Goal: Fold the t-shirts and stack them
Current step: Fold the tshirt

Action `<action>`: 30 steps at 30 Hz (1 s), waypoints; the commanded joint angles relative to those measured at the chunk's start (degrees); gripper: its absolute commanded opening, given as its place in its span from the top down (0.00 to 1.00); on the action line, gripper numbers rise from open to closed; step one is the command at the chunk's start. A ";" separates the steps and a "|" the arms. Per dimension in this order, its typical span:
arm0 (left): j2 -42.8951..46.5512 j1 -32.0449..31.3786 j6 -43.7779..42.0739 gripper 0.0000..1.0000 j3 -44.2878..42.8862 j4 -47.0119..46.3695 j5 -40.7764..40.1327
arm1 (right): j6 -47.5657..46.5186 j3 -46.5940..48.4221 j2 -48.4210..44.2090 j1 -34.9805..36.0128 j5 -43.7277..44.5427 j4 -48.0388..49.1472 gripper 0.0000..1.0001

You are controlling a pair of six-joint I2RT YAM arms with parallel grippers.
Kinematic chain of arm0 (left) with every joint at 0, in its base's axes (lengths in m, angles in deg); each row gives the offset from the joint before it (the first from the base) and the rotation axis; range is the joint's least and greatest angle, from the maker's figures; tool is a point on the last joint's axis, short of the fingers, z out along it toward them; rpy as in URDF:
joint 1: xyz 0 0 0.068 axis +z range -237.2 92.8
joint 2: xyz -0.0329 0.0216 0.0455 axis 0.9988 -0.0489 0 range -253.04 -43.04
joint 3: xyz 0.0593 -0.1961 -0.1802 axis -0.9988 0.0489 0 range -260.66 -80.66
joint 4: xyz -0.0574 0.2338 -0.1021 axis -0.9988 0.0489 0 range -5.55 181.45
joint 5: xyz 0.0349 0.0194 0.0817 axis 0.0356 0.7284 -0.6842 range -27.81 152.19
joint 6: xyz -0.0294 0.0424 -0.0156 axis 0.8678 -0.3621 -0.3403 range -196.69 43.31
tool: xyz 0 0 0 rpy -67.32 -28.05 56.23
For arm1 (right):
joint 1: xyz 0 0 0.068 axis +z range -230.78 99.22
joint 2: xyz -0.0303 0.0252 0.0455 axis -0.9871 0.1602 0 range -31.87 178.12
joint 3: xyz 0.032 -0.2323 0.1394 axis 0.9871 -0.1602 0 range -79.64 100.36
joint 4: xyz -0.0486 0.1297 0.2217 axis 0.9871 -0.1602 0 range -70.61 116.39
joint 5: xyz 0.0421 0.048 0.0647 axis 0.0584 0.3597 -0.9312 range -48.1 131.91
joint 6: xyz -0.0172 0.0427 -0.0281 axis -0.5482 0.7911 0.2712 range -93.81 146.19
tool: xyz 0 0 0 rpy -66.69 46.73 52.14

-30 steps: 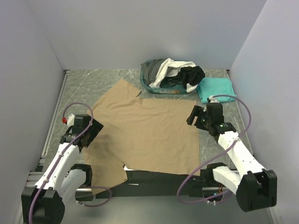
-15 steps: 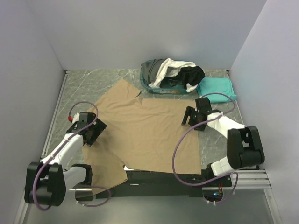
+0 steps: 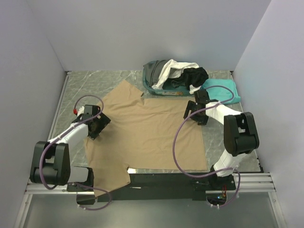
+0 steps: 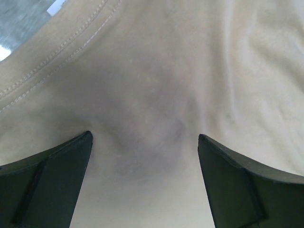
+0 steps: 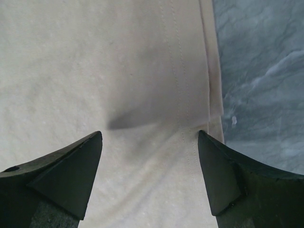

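Left gripper: wide open and holding nothing. It sits low over the left side of the tan shirt, near the sleeve.
Left wrist view: both dark fingers spread apart with only tan cloth between them. A stitched hem runs across the upper left, and a sliver of table shows in the corner beyond it. The cloth between the tips is shadowed and softly creased. Whether the tips press on it cannot be told.
Tan shirt: spread flat across the middle of the table, one sleeve pointing to the far left. Its near edge hangs over the front rail between the arm bases.
Basket: at the far edge of the table, just beyond the tan shirt's far edge.
Basket contents: a dark grey shirt, a white shirt and a black shirt, bunched together and spilling over the rim.
Right gripper: wide open and empty, low over the tan shirt's right edge, near the far corner.
Right wrist view: the double-stitched side hem runs between the fingers. The right finger is close to the cloth's edge, with bare marbled table beside it.
Teal shirt: folded on the table at the far right, beside the basket and apart from the tan shirt.
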 commanded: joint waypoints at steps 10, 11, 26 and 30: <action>-12.57 0.16 -3.03 0.01 -8.09 -5.30 0.40 | 0.11 7.25 6.87 0.06 4.96 -3.81 0.12; -12.84 0.07 -3.21 0.01 -8.35 -5.47 0.40 | -0.07 8.12 7.05 0.06 5.05 -3.90 0.12; -0.38 0.07 -2.42 0.01 -7.32 -1.09 1.98 | 0.98 2.27 -4.89 0.24 3.65 -2.67 0.12; 7.79 -1.07 0.39 0.01 -1.42 4.01 0.49 | 2.83 -5.04 -11.49 2.34 3.55 -3.10 0.12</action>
